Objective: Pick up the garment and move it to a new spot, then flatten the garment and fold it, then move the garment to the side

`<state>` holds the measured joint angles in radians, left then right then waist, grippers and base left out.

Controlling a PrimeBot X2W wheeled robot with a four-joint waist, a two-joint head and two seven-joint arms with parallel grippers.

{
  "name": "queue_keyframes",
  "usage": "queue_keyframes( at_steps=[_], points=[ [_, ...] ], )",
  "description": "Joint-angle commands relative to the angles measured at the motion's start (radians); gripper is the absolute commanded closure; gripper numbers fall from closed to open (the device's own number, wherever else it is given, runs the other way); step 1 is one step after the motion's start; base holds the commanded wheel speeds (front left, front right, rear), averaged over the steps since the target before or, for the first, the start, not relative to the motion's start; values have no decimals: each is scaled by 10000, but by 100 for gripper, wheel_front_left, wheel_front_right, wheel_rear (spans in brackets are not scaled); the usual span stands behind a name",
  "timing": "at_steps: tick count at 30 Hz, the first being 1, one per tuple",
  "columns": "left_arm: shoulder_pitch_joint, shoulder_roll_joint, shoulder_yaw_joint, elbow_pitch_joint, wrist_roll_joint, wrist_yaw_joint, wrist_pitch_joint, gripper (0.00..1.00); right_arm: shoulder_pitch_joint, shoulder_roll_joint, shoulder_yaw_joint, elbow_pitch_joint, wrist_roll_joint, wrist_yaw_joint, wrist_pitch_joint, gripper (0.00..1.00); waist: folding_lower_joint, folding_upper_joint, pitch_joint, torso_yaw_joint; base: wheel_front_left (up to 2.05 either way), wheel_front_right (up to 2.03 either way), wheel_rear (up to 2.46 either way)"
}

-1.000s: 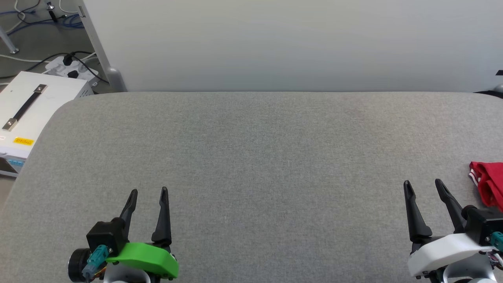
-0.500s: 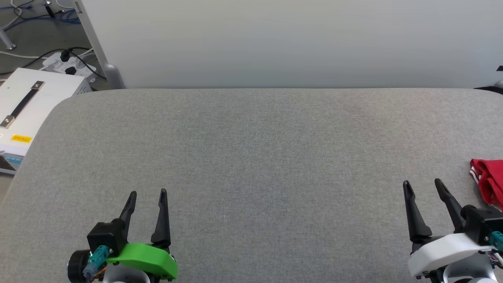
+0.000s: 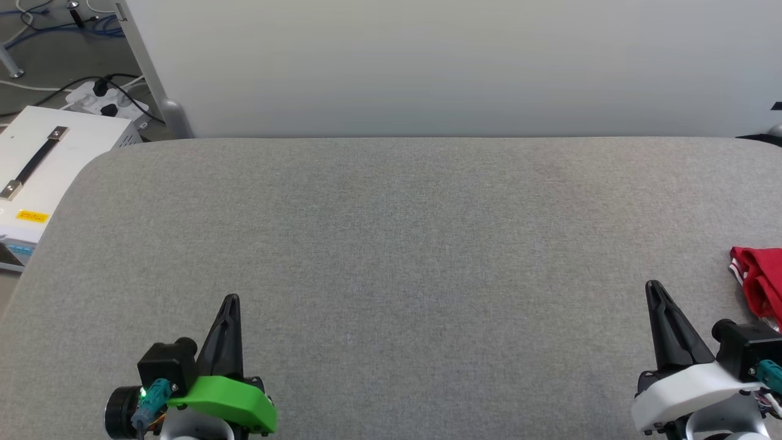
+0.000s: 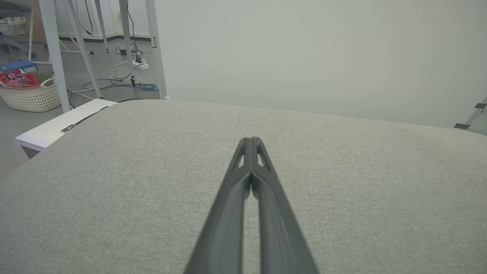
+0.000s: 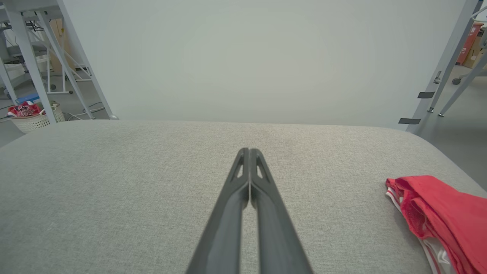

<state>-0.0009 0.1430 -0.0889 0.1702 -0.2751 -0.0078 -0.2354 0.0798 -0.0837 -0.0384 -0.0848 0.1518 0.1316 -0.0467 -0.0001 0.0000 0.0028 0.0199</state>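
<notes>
While left claw and right claw sit clenched, empty, garment bunched near latter's right.

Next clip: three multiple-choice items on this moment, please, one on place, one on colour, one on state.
1. Where on the grey table is the garment? A. right end B. middle C. left end
2. The garment's main colour? A. blue B. red C. green
3. The left hand and right hand are: A. both open B. one open C. both shut, empty
Answers: A, it lies beside the right hand; B, red folds with white trim; C, each is closed tip to tip on nothing.
</notes>
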Motion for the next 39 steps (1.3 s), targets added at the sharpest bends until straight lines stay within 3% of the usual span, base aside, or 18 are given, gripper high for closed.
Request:
queue_keyframes(
  at_steps=[1, 39],
  points=[
    [1, -69, 59, -91, 151, 8, 72, 100, -82, 7, 10, 53, -96, -1, 46, 100, 1, 0, -1, -3, 0, 0, 0],
    [4, -364, 344, -644, 1043, 32, 855, 100, -328, 119, 139, 326, -584, -4, 191, 100, 1, 0, -10, -70, 0, 0, 0]
  ],
)
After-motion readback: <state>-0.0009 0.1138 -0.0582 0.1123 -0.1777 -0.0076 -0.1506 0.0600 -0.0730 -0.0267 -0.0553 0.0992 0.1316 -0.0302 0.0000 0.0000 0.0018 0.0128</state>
